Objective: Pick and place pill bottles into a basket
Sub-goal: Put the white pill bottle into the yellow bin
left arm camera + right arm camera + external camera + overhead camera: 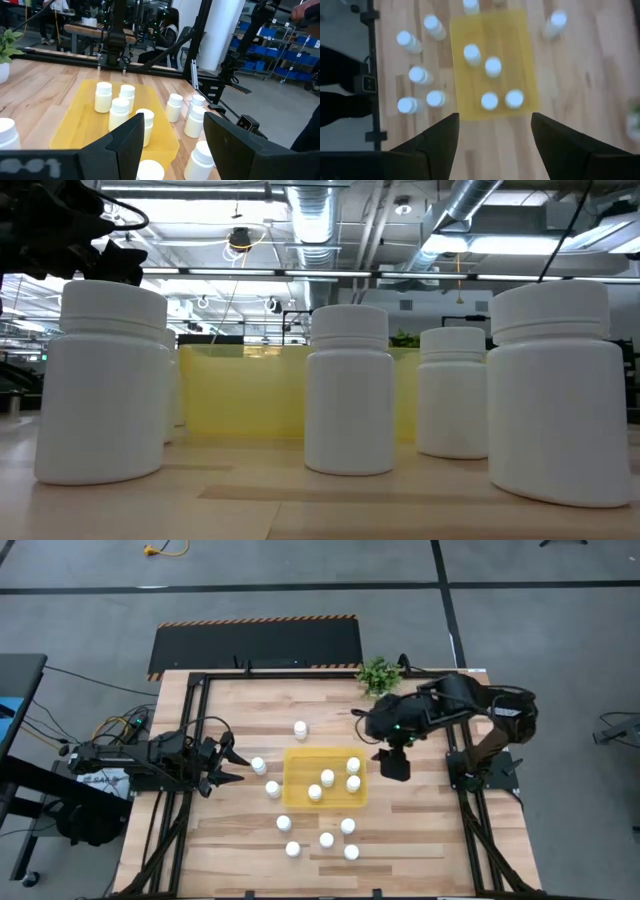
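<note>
The yellow basket lies mid-table with several white pill bottles standing in it, one of them near its middle. More pill bottles stand on the wood around it: one beyond it, two to its left and several on the near side. My right gripper hangs open above the table just right of the basket, pointing steeply down, holding nothing. My left gripper waits open and level at the table's left edge, facing the basket.
A small green potted plant stands at the table's far edge, right of centre. Black frame rails run along the table's left and right sides. In the low view the near pill bottles stand in front of the basket.
</note>
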Tool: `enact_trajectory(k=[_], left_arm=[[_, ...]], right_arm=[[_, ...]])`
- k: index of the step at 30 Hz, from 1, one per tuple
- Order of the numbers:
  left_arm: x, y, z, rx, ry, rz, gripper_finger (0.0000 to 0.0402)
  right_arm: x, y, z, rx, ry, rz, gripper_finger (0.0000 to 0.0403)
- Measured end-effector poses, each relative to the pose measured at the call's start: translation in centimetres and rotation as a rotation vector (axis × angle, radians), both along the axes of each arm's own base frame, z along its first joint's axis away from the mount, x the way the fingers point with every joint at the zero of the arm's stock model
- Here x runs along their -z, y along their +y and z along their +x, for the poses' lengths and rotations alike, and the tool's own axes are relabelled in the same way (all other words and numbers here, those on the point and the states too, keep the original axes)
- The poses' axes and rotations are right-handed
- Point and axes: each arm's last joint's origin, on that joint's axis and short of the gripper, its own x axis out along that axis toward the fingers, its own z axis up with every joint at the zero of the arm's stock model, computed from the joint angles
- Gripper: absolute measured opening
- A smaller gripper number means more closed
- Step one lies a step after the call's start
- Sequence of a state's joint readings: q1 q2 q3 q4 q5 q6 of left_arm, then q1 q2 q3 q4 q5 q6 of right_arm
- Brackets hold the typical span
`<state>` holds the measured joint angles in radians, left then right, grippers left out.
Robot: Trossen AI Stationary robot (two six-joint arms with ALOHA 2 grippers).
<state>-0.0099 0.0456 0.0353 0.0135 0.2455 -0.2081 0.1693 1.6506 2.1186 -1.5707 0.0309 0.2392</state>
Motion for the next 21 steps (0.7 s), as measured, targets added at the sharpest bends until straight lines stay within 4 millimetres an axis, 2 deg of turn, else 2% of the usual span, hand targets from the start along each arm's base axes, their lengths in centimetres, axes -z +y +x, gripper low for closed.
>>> enact_trajectory(k=[4, 8, 14, 21], left_arm=[[0.0, 0.0, 0.0, 0.001, 0.001, -0.003, 0.0194], [0.0, 0.0, 0.0, 0.005, 0.001, -0.003, 0.0194], [0.0, 0.0, 0.0, 0.009, 0.004, -0.003, 0.0194], [0.1, 0.0, 0.0, -0.007, 0.011, -0.002, 0.0194]], right_arm=[[2.0, 0.7, -0.4, 0.103, 0.091, 0.04, 0.0242], [4.3, 2.2, 0.2, 0.209, 0.189, 0.07, 0.0242], [8.3, 5.8, 3.2, 0.333, 0.26, 0.078, 0.0242], [12.1, 9.9, 6.7, 0.504, 0.244, 0.198, 0.0242]])
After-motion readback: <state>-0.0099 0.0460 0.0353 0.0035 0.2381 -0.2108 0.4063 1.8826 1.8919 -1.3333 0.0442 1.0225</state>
